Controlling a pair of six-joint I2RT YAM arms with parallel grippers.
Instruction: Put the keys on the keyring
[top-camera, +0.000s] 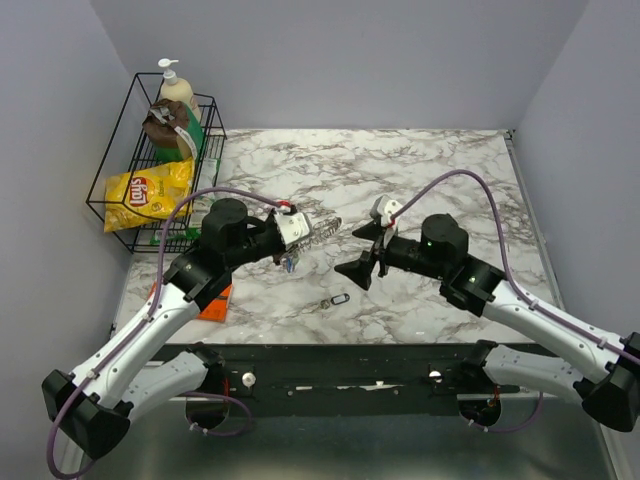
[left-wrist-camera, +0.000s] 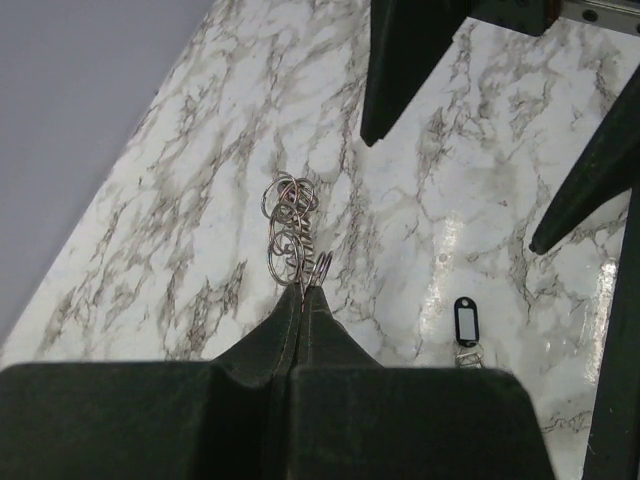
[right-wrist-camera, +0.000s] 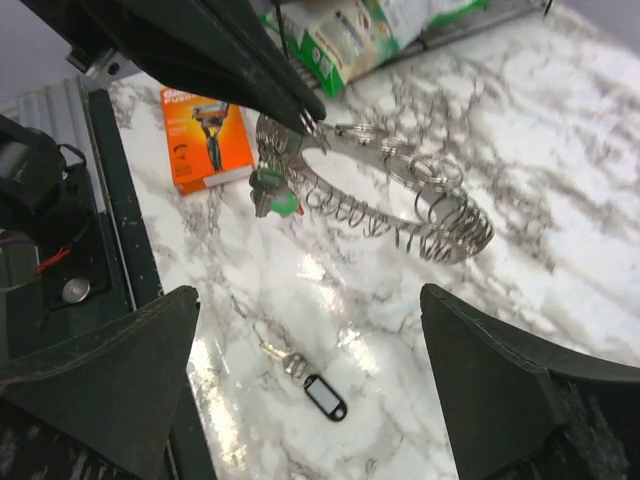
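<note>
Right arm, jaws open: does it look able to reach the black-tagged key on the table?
Probably yes. The right gripper hangs open almost over the black-tagged key, with bare table around it; the keyring in the left gripper sits nearer.

- table (top-camera: 430, 170): is showing white marble with grey-brown veining.
- keyring (right-wrist-camera: 400, 205): is gleaming silver all along its coils.
- key (right-wrist-camera: 275, 197) on it: is wearing a green head.
- tag (right-wrist-camera: 325, 397): is showing a black rim and a white window.
- razor pack (right-wrist-camera: 205, 135): is showing orange.
- chip bag (top-camera: 148, 190): is showing yellow.
- wire basket (top-camera: 112, 140): is showing black.
</note>
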